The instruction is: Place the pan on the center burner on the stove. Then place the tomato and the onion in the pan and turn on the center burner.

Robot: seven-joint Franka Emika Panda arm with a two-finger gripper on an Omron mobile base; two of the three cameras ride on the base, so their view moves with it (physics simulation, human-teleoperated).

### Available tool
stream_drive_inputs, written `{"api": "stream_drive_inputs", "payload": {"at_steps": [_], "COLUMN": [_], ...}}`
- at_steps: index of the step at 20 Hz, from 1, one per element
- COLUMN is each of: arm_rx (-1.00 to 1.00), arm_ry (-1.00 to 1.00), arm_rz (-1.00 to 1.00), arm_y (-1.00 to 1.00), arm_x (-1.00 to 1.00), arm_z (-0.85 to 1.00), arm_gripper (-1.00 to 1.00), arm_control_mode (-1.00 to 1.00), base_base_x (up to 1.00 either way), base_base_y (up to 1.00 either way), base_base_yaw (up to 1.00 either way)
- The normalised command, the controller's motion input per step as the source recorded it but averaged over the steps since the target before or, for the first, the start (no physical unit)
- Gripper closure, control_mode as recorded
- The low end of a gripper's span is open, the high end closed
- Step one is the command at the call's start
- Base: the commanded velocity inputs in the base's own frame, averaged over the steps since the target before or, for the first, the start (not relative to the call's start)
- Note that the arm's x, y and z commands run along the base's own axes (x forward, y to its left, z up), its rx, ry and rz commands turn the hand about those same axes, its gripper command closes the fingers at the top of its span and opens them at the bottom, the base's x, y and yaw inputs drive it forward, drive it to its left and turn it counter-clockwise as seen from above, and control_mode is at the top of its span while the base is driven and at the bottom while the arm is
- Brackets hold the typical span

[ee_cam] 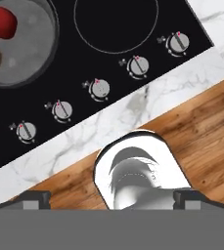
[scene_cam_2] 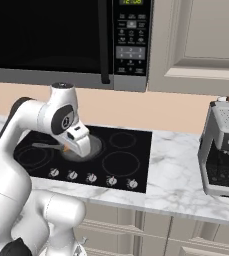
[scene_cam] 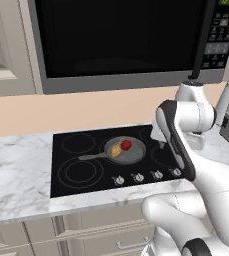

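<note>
One pan (scene_cam: 128, 150) on the stove's (scene_cam: 66, 182) middle ring, handle running long-axis toward the left; one tomato (scene_cam: 126, 145) and one onion (scene_cam: 116, 149) inside it, touching; five knobs (ee_cam: 100, 89) in a row; gripper (ee_cam: 111, 197) fingers wide apart, empty.

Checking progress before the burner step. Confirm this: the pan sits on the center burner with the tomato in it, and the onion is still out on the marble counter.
Not quite. The onion is not on the counter; it lies in the pan beside the tomato, as the left base view shows. The pan does sit on the center burner of the stove.
</note>
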Motion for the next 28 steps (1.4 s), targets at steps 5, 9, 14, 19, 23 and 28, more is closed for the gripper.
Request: {"api": "stream_drive_inputs", "payload": {"at_steps": [5, 9, 14, 19, 23, 28], "arm_rx": [-0.02, -0.08, -0.04, 0.00, 0.00, 0.00], "arm_ry": [-0.05, -0.17, -0.10, -0.01, 0.00, 0.00], "arm_rz": [0.00, 0.00, 0.00, 0.00, 0.00, 0.00], "arm_y": [0.00, 0.00, -0.04, -0.11, -0.10, -0.01], "arm_x": [-0.02, 0.00, 0.00, 0.03, 0.02, 0.08], "arm_z": [-0.37, -0.24, -0.18, -0.13, -0.11, -0.17], "arm_gripper": [-1.00, -1.00, -1.00, -1.00, -1.00, -1.00], "arm_control_mode": [-1.00, -1.00, -1.00, -1.00, -1.00, -1.00], "base_base_x": [0.00, 0.00, 0.00, 0.00, 0.00, 0.00], "base_base_y": [0.00, 0.00, 0.00, 0.00, 0.00, 0.00], "base_base_yaw": [0.00, 0.00, 0.00, 0.00, 0.00, 0.00]}}
